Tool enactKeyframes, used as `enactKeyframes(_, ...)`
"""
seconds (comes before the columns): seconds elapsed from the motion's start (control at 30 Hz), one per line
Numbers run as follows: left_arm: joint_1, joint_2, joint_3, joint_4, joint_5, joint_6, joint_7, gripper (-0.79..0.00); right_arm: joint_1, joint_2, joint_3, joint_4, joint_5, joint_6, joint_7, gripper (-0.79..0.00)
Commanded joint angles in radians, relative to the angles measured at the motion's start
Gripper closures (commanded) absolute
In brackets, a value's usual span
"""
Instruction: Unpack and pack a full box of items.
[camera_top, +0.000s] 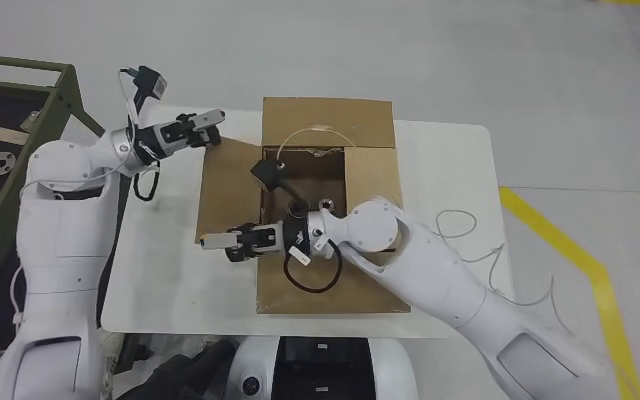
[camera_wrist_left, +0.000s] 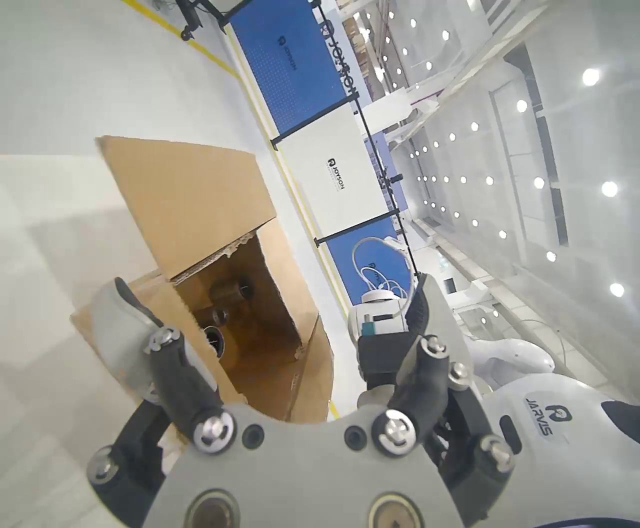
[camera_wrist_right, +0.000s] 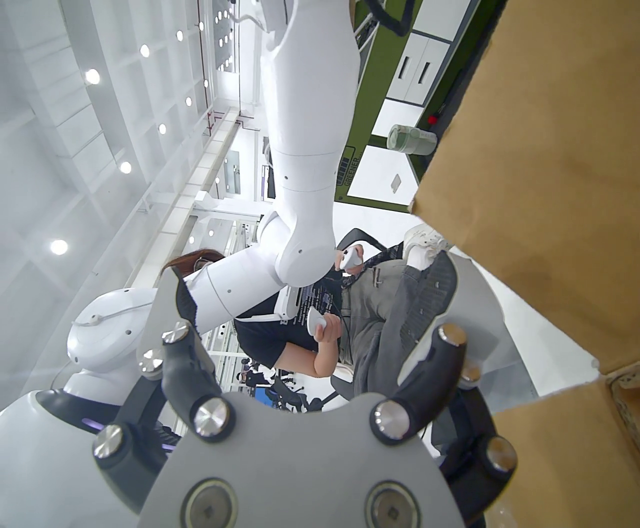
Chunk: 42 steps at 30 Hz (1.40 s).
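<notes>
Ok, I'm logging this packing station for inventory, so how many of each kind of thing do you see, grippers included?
cardboard box: 1
dark round items inside the box: 3 visible, more may be hidden
left gripper and right gripper: 2, both open
table: 1
Total: 7

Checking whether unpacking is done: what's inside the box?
The box is not empty: dark round items lie along one wall. The right arm covers much of the floor, so what is under it cannot be seen.
</notes>
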Motion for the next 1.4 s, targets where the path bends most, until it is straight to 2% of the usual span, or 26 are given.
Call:
enactKeyframes(0.0, 0.004, 0.003, -0.003, 0.018, 0.012, -0.001, 0.005, -0.785, -0.027, 0.013, 0.034, -0.029, -0.011, 0.007, 0.004, -0.785)
enactKeyframes(0.23, 0.011, 0.009, 0.006, 0.063, 0.054, -0.004, 0.032, -0.785, -0.156, 0.067, 0.188, -0.158, -0.047, 0.025, 0.024, -0.785)
enactKeyframes(0.57, -0.022, 0.006, 0.092, 0.104, 0.124, -0.002, 0.061, -0.785, -0.295, 0.112, 0.344, -0.284, -0.068, 0.038, 0.049, -0.785)
enactKeyframes(0.97, -0.045, -0.005, 0.206, 0.104, 0.160, -0.003, 0.055, -0.785, -0.397, 0.140, 0.450, -0.355, -0.058, 0.033, 0.074, -0.785)
enactKeyframes(1.37, -0.077, -0.015, 0.276, 0.095, 0.158, 0.021, 0.069, -0.785, -0.457, 0.156, 0.508, -0.371, -0.033, 0.009, 0.097, -0.785)
